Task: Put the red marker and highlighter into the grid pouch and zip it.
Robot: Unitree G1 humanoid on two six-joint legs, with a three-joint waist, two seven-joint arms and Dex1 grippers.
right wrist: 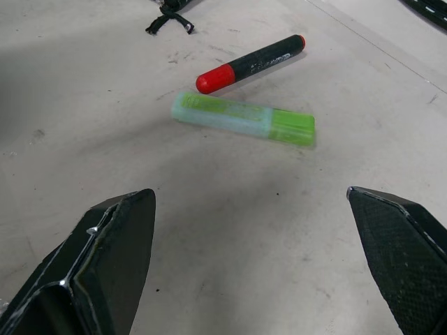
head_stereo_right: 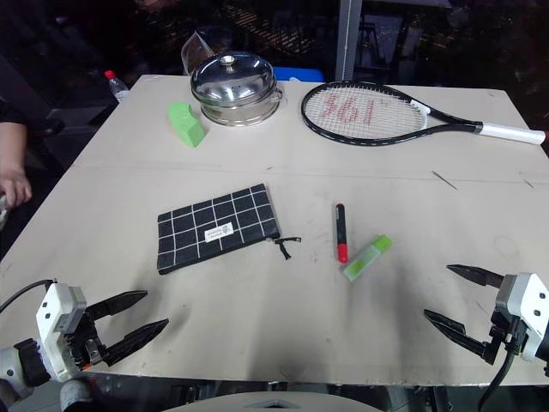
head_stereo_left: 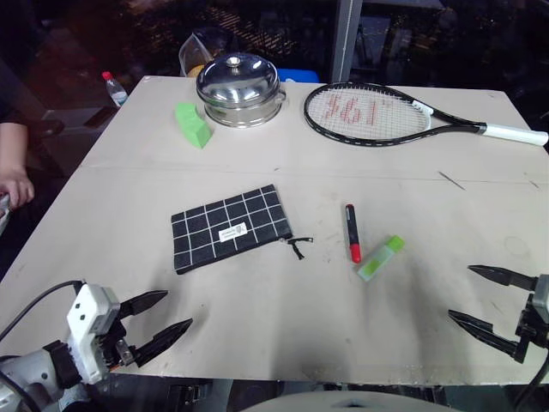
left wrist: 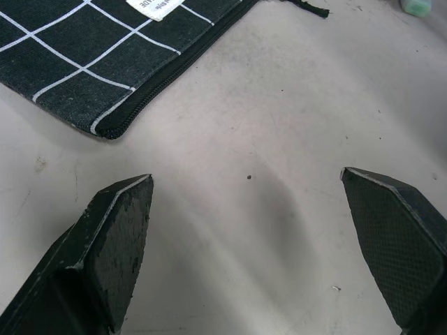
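Grid pouch (head_stereo_left: 230, 228) lies flat, black, white-lined

We see a pale table (head_stereo_left: 257, 343) with the pouch (head_stereo_left: 230, 227) lying flat near its middle, zipper edge toward us, pull cord (head_stereo_left: 298, 246) trailing off its right corner. Right of it lies the marker (head_stereo_left: 352, 233), and just beside that the highlighter (head_stereo_left: 380, 257), tilted. At the far side stand a steel pot (head_stereo_left: 239, 89) with its lid on, a green block (head_stereo_left: 193, 124) to its left and a racket (head_stereo_left: 403, 116) to its right. Our left gripper (head_stereo_left: 163, 319) and right gripper (head_stereo_left: 480, 299) hover at the near edge, both with fingers spread and empty. A person's hand (head_stereo_left: 14, 184) rests at the left edge.
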